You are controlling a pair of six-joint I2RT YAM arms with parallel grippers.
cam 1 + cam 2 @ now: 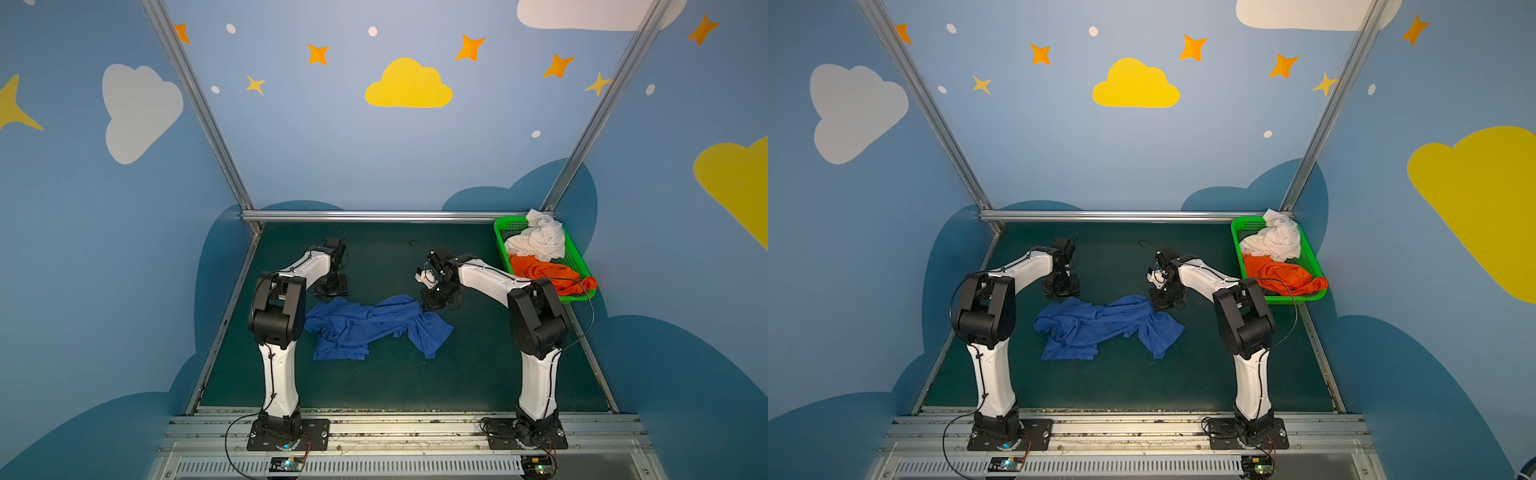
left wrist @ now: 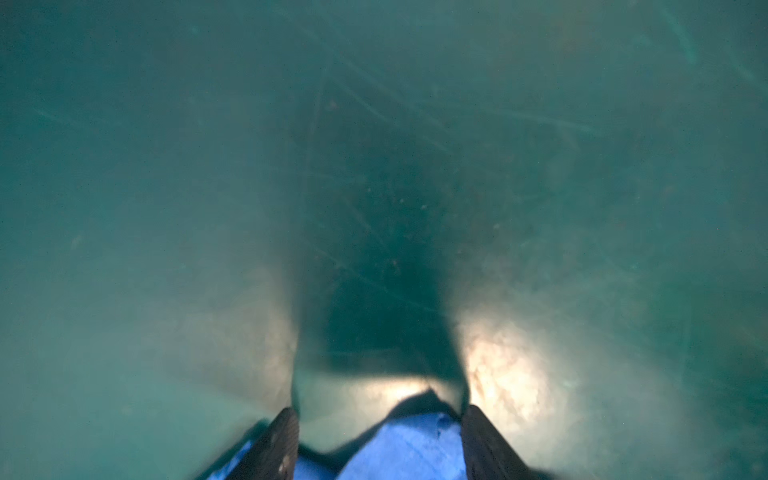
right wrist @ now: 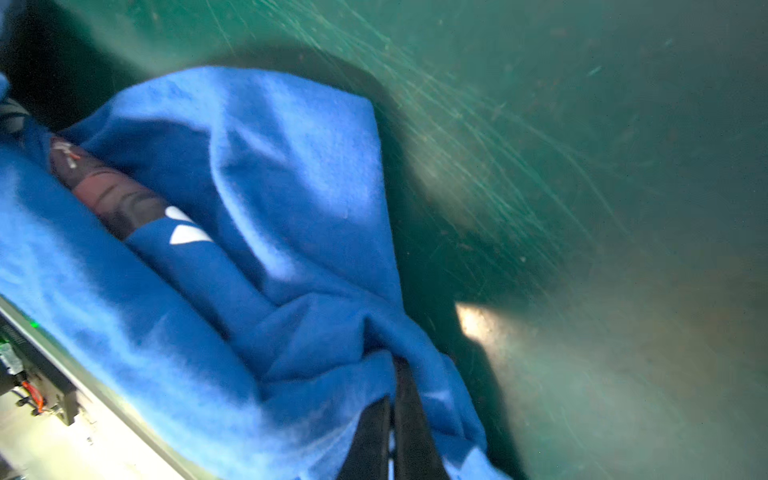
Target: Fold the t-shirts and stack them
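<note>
Your right gripper (image 3: 395,374) pinches an edge of the blue t-shirt (image 1: 365,328), probably to stretch it flat. Your left gripper (image 2: 380,415) stands spread over the opposite end.

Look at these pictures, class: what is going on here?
Two robot arms are working on a crumpled royal-blue cloth t-shirt lying on the dark green tabletop. The right gripper is shut on one bunched edge of it; the left gripper stands open at its other end. A white cloth t-shirt and an orange cloth t-shirt sit crumpled in the green plastic mesh basket. Nothing is folded yet.
</note>
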